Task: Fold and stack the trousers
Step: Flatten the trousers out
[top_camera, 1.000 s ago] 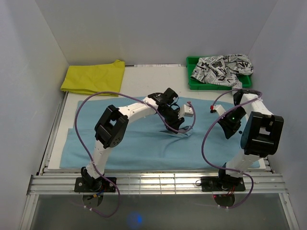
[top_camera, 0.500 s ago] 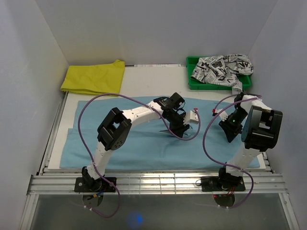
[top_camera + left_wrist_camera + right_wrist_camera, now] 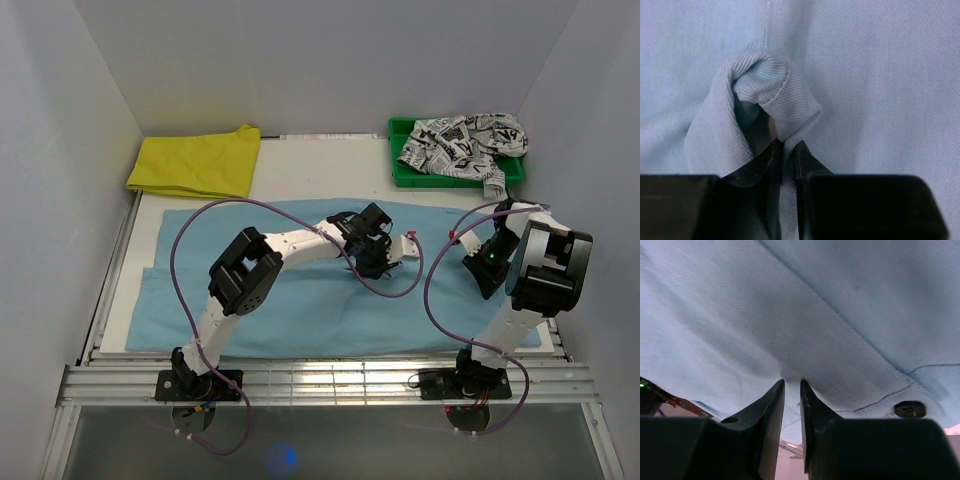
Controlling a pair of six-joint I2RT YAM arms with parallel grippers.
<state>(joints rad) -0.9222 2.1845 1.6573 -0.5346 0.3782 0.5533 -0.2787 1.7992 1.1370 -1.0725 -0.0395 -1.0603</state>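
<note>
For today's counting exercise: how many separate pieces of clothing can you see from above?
3. Light blue trousers spread across the table; a yellow garment at the back left; a printed one heaped in the green tray, back right. Others may hide underneath.

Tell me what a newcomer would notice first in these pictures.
The light blue trousers spread across the middle of the table dominate, with the left gripper pinching up a bunched fold near their centre and the right gripper part open just over the cloth at their right edge. Behind them, a yellow garment lies at the far left corner and a black-on-white printed garment spills from a green bin at the far right.
</note>
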